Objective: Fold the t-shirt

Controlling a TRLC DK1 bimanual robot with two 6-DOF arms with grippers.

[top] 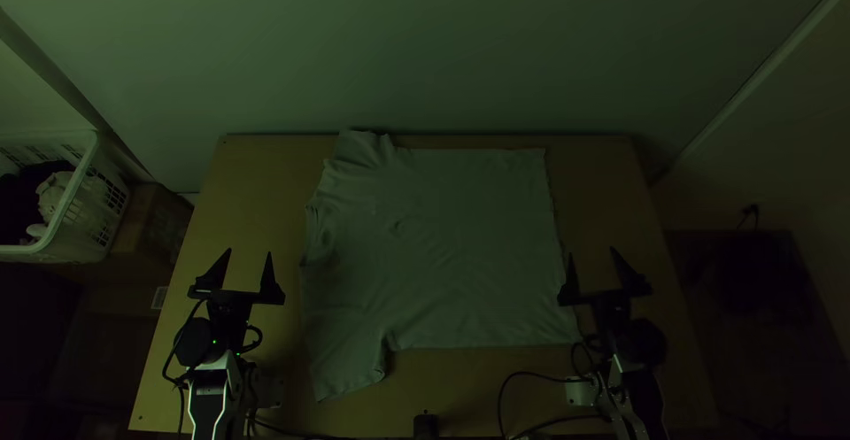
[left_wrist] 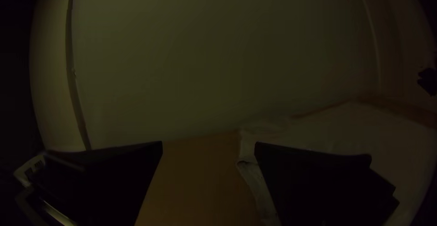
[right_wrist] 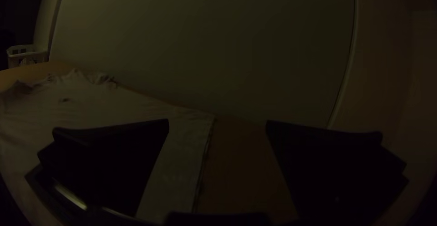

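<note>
From where I stand in the dim room, a pale shirt (top: 460, 254) lies spread on the light wooden bench (top: 243, 196), its collar (top: 321, 232) toward the left arm and its hem (top: 553, 219) toward the right arm. The body looks mostly flat, with soft wrinkles around the middle. One sleeve (top: 350, 369) points to the bench's near side; the other sleeve (top: 359, 152) is rumpled by the far edge. The left end effector (top: 249, 252) is beside the collar side, its two black fingers wide apart with nothing between them. The right end effector (top: 591, 252) is at the hem side, also wide and holding nothing, one finger close by the cloth's edge. No fold has been made across the body, so I judge the task to be at its very start, with the first grasp to come. The next move probably calls for both end effectors to come down on the near side, one at the sleeve and one at the hem corner, pinch through both layers, and carry that long side toward the middle together. If only the top layer is caught, the fold could come out skewed, and the rumpled far sleeve may need smoothing.
</note>
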